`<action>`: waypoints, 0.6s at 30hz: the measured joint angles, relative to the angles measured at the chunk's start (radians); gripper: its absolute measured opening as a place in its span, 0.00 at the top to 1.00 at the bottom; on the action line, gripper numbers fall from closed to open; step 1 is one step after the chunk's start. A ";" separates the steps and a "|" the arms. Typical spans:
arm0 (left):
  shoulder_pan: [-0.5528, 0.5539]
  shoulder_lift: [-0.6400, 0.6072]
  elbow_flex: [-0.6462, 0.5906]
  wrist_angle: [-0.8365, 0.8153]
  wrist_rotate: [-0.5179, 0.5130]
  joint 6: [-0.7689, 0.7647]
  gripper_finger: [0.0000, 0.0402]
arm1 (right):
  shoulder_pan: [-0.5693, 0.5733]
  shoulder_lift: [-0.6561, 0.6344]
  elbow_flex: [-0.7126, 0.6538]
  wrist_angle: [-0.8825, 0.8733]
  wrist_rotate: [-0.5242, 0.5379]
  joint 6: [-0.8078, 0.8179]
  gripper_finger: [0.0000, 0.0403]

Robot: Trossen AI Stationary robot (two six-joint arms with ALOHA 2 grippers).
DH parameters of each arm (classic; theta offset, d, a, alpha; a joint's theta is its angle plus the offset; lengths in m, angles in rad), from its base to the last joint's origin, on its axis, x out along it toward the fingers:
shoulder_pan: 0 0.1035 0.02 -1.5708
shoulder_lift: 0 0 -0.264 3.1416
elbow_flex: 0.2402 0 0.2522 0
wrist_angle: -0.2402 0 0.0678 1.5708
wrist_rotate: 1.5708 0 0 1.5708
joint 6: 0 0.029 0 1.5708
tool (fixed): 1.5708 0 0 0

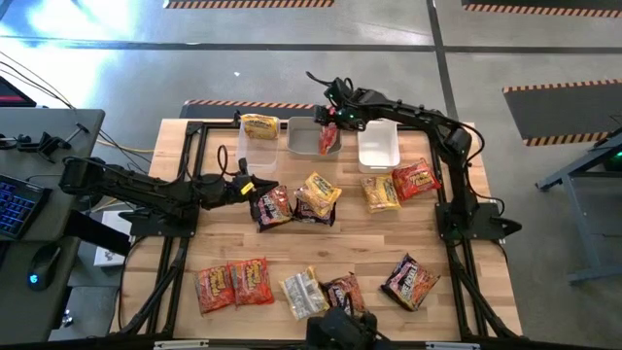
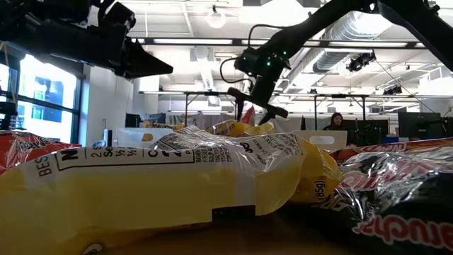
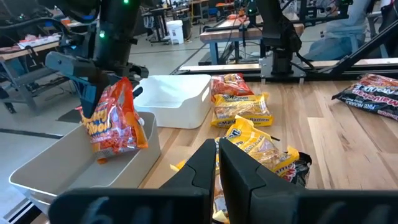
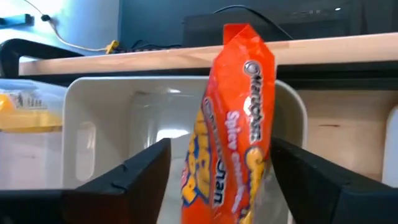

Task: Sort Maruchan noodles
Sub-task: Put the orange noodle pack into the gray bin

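My right gripper [image 4: 221, 149] hangs open over the middle grey tub [image 1: 309, 146] at the table's far edge. A red-orange Maruchan packet [image 4: 233, 124] stands upright on end between its spread fingers, its lower end [image 3: 104, 154] down in that tub. A yellow packet [image 1: 259, 126] lies in the left tub [image 1: 255, 154]. My left gripper [image 3: 217, 165] is shut and hovers left of centre, beside a dark packet [image 1: 272, 206] and a yellow one [image 1: 317, 194], touching nothing. Several more packets lie about the table. My right gripper comes slanting down from above with one finger [image 4: 140, 171] on each side of the red-orange packet. A gap shows at one finger. At the other finger [image 4: 298, 168] I cannot tell whether it touches the wrapper.
An empty white tub [image 1: 378, 146] stands right of the middle one. A yellow packet [image 1: 380, 192] and a red one [image 1: 416, 179] lie in front of it. Red, yellow and dark packets [image 1: 233, 285] line the near edge. The black frame [image 1: 194, 131] rims the table.
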 joint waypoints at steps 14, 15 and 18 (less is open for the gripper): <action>0.000 0.000 0.000 -0.008 0.004 0.002 0.97 | 0.003 0.000 0.000 0.003 -0.043 -0.057 0.88; 0.000 0.000 0.000 -0.008 0.010 0.002 0.97 | 0.003 0.000 0.000 0.007 -0.045 -0.065 0.91; 0.000 0.000 0.000 -0.008 0.019 0.002 0.97 | 0.004 0.000 0.000 0.017 -0.048 -0.091 0.97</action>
